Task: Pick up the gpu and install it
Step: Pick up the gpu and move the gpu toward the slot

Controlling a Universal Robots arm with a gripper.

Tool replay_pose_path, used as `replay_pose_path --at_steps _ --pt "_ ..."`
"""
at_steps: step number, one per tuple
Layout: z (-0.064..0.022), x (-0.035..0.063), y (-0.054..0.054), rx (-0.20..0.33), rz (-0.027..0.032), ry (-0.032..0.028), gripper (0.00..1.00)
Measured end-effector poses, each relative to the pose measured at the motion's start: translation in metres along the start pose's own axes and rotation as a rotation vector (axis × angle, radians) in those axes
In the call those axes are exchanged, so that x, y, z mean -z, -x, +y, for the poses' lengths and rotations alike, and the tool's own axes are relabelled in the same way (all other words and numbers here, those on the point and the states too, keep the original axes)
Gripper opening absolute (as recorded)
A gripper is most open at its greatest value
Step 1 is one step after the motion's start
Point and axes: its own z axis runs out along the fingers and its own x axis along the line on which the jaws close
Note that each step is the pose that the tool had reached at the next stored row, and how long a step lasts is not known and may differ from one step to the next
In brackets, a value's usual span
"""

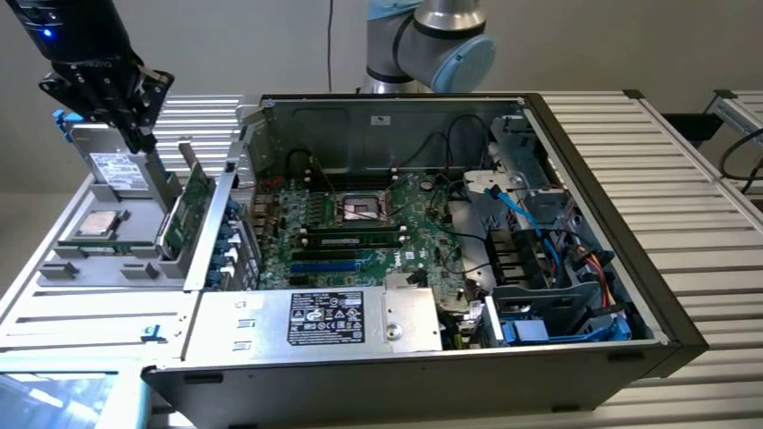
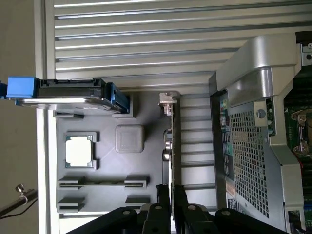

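The gpu point(image 1: 191, 207) is a green card that stands on edge in the grey holder tray point(image 1: 84, 268), just outside the open computer case point(image 1: 394, 223) at the exterior view's left. My gripper point(image 1: 143, 136) hangs above the tray, higher than the card and not touching it. In the wrist view the gpu point(image 2: 171, 141) runs edge-on, with its silver bracket point(image 2: 167, 100) at the far end. The gripper point(image 2: 170, 190) has its black fingers a narrow gap apart, lined up on either side of the card's edge, with nothing held.
A grey metal drive point(image 1: 120, 170) with blue clips stands in the tray beside the card, and a processor chip point(image 1: 96, 226) lies flat in front of it. The case holds a green motherboard point(image 1: 357, 223), cables point(image 1: 524, 232) and a power supply point(image 1: 334, 317). The perforated case wall point(image 2: 243, 136) is close by.
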Motion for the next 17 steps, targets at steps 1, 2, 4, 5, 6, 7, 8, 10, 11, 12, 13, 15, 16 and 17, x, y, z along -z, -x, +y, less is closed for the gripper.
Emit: replay_pose_path --at_steps 1,2,4,5,6,7,8,10,11,12,13,15,16,17 --pt "0.0 0.0 0.0 0.0 0.0 0.0 0.26" --pt "0.0 0.0 0.0 0.0 0.0 0.0 0.32" --pt "0.0 -0.0009 0.0 0.0 -0.0001 0.0001 0.37" --pt "-0.0003 -0.0024 0.0 0.0 0.0002 0.0009 0.37" --pt "-0.0009 -0.004 -0.001 0.0 0.0002 0.0026 0.44" --pt "-0.0017 -0.0058 -0.002 0.0 0.0004 0.0037 0.44" --pt "-0.0026 -0.0075 -0.003 0.0 0.0003 0.004 0.44" --pt "-0.0046 -0.0112 -0.004 0.0 -0.0001 0.0043 0.44" --pt "-0.006 -0.0128 -0.005 0.0 -0.001 0.0044 0.44" --pt "-0.0077 -0.0145 -0.005 0.0 -0.0026 0.0047 0.44" --pt "-0.0091 -0.0162 -0.005 0.0 -0.0029 0.0049 0.44" --pt "-0.0108 -0.0198 -0.004 0.0 -0.0027 0.0047 0.44" --pt "-0.0112 -0.0216 -0.004 0.0 -0.0027 0.0048 0.44" --pt "-0.0115 -0.0234 -0.004 0.0 -0.0028 0.0048 0.44"
